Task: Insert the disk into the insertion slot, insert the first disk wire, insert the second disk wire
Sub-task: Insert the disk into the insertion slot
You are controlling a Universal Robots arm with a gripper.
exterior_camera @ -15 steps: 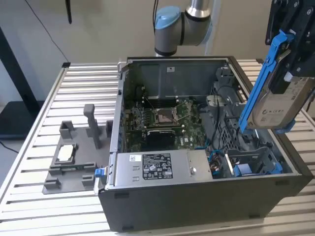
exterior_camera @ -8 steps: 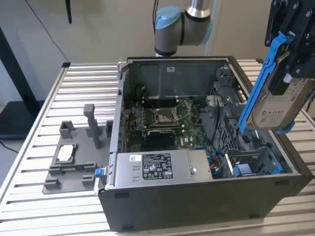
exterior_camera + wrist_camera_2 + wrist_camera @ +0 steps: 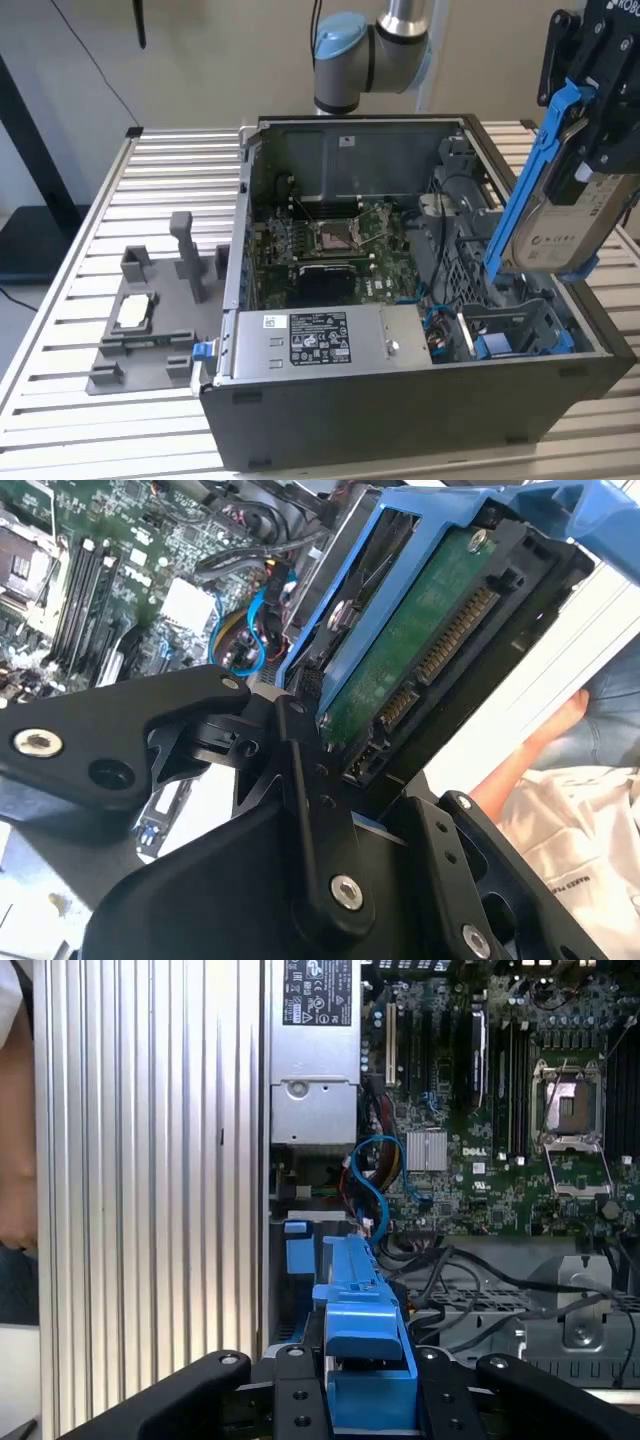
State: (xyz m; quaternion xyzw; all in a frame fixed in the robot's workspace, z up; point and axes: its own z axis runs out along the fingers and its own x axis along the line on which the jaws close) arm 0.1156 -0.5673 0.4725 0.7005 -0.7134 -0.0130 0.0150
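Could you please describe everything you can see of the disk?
The disk is a flat silver-grey drive with a white label, framed by a bright blue plastic carrier. The second wrist view shows its green circuit board with connector contacts at one end. The gripper holds it in the air, steeply tilted, above the insertion slot on the exterior view's right side of the open computer case. It is not in the slot; nothing but the gripper seems to touch it.

An open computer case (image 3: 400, 405) with motherboard (image 3: 330, 240) and power-supply box (image 3: 320, 340) sits on the slatted tabletop (image 3: 60, 400) beside a grey fixture (image 3: 150, 320)
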